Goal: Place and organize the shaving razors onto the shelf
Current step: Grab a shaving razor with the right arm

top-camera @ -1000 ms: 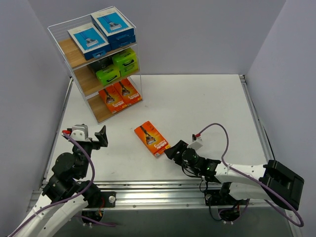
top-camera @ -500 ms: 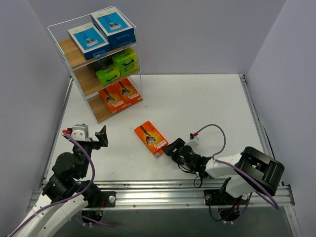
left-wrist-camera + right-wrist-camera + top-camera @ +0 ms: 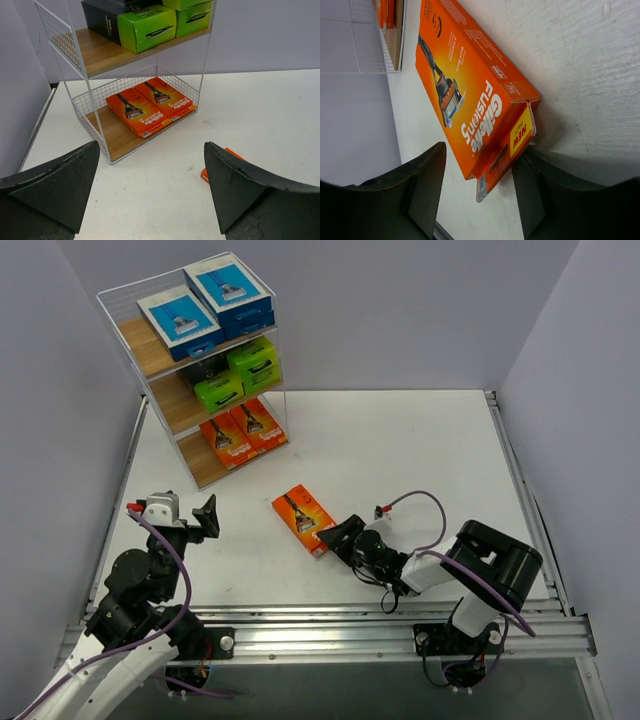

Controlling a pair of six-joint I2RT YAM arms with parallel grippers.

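A loose orange razor pack [image 3: 304, 517] lies flat on the white table, in front of the shelf [image 3: 146, 352]. My right gripper [image 3: 336, 537] is open at the pack's near end. In the right wrist view the pack [image 3: 470, 95] fills the middle and its hang-tab end sits between my open gripper's [image 3: 481, 172] fingers, the right finger [image 3: 540, 185] close against it. My left gripper [image 3: 206, 517] is open and empty at the left, facing the shelf [image 3: 107, 137]. A sliver of the loose pack [image 3: 204, 174] shows behind its right finger.
The shelf holds three blue-and-white packs [image 3: 205, 302] on top, three lime-green and black packs [image 3: 235, 375] in the middle and two orange packs [image 3: 240, 432] on the bottom board. Bare wood [image 3: 102, 131] lies left of the bottom packs. Grey walls stand close on the left and right.
My right gripper has moved left and forward to the orange pack, until its open fingers straddle the near end. The pack and my left arm have not moved.
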